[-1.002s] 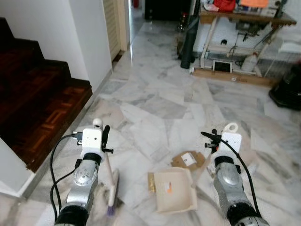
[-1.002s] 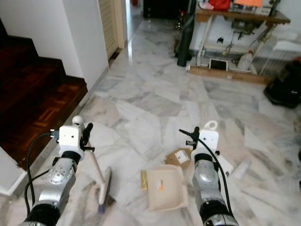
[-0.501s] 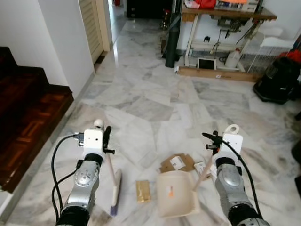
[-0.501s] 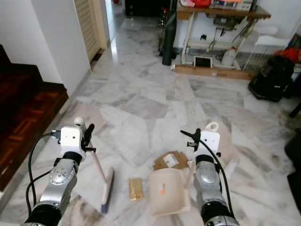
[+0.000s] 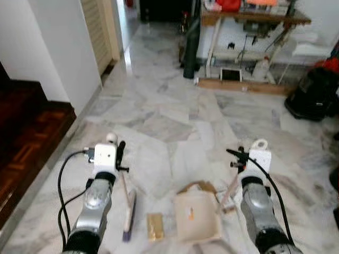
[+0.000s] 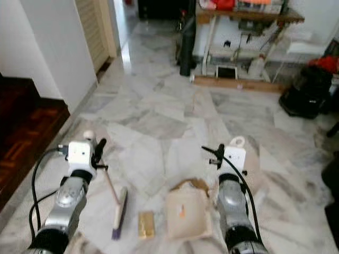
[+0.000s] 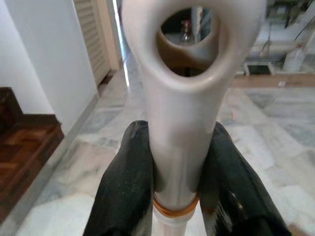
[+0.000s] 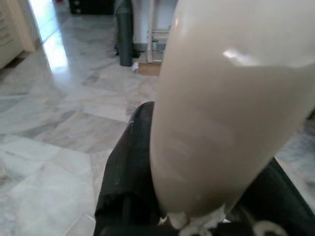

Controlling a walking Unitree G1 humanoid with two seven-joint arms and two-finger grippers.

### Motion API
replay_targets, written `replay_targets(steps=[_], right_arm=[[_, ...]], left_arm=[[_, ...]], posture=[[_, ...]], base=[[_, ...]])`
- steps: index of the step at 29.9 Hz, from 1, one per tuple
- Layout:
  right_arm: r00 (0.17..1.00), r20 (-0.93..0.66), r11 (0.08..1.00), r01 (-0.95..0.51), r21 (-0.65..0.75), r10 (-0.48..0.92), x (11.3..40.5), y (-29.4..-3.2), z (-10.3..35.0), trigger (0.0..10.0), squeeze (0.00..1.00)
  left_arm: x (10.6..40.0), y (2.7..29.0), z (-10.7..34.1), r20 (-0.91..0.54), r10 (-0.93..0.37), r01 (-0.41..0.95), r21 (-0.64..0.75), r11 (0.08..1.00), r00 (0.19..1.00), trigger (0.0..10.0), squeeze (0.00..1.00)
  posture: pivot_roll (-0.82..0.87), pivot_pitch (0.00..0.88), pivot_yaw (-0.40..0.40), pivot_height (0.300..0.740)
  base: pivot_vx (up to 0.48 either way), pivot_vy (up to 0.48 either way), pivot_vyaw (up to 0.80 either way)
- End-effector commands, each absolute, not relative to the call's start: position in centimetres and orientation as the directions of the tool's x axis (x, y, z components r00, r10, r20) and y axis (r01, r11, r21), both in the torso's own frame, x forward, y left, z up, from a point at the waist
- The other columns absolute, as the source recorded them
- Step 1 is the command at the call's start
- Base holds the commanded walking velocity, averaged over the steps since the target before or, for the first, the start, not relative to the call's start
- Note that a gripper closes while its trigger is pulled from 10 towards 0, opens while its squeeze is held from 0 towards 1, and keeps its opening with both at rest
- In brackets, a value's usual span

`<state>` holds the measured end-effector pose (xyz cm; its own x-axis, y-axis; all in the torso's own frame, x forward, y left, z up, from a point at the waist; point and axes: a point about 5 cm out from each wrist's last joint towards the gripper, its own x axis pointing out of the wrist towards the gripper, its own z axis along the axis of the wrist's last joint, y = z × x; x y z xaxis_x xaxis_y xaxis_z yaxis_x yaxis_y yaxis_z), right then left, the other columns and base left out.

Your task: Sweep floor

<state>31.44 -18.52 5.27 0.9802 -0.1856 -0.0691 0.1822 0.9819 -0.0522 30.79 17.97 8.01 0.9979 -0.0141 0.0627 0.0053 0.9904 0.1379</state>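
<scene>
We clamp our left gripper on the cream broom handle and our right gripper on the beige plastic dustpan's handle, pan resting flat beside a small tan cardboard piece, ready to collect it.

On the marble floor, the brush head lies left of a flat packet. The dustpan sits right of the packet, cardboard just behind it.

Grey-veined marble floor, broom head, yellow packet, cream dustpan, torn cardboard
</scene>
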Motion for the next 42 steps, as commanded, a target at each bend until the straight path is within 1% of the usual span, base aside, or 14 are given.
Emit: replay_targets(steps=[1, 19, 29, 33, 36, 42], right_arm=[[0.98, -0.031, 0.98, 0.197, -0.039, -0.198, 31.6, -18.9, 6.0, 10.0, 0.0], [0.962, -0.126, 0.968, 0.232, -0.093, -0.243, 30.6, -19.7, 4.2, 10.0, 0.0], [0.933, -0.2, 0.952, 0.275, -0.134, -0.297, 29.6, -20.5, 2.8, 10.0, 0.0], [0.908, -0.264, 0.942, 0.288, -0.172, -0.325, 29.0, -20.9, 1.8, 10.0, 0.0], [0.897, -0.283, 0.939, 0.308, -0.151, -0.339, 28.8, -21.1, 1.5, 10.0, 0.0], [0.889, -0.281, 0.932, 0.328, -0.156, -0.36, 28.8, -21.4, 1.5, 10.0, 0.0]], left_arm=[[31.3, 17.7, 9.0, 0.106, -0.027, 0.011, 0.151, 0.989, 0.994, 10.0, 0.0], [31.4, 18.2, 9.0, 0.099, -0.024, 0.008, 0.154, 0.988, 0.995, 10.0, 0.0], [31.7, 18.6, 9.0, 0.09, -0.019, 0.004, 0.158, 0.987, 0.996, 10.0, 0.0], [31.7, 18.7, 8.9, 0.086, -0.014, 0.0, 0.158, 0.987, 0.996, 10.0, 0.0], [31.7, 18.7, 8.9, 0.087, -0.013, -0.001, 0.157, 0.988, 0.996, 10.0, 0.0], [31.9, 18.8, 8.8, 0.078, -0.017, 0.004, 0.157, 0.988, 0.997, 10.0, 0.0]], posture=[[-0.04, 0.0, -0.028, 0.74], [-0.05, 0.0, -0.022, 0.74], [-0.06, 0.0, -0.021, 0.74], [-0.06, 0.0, -0.023, 0.74], [-0.06, 0.0, -0.025, 0.74], [-0.06, 0.0, -0.025, 0.74]], base=[[0.0, 0.0, 0.0], [0.0, 0.0, 0.0], [0.0, 0.0, 0.0], [0.0, 0.0, 0.0], [0.0, 0.0, 0.0], [0.0, 0.0, 0.0]])
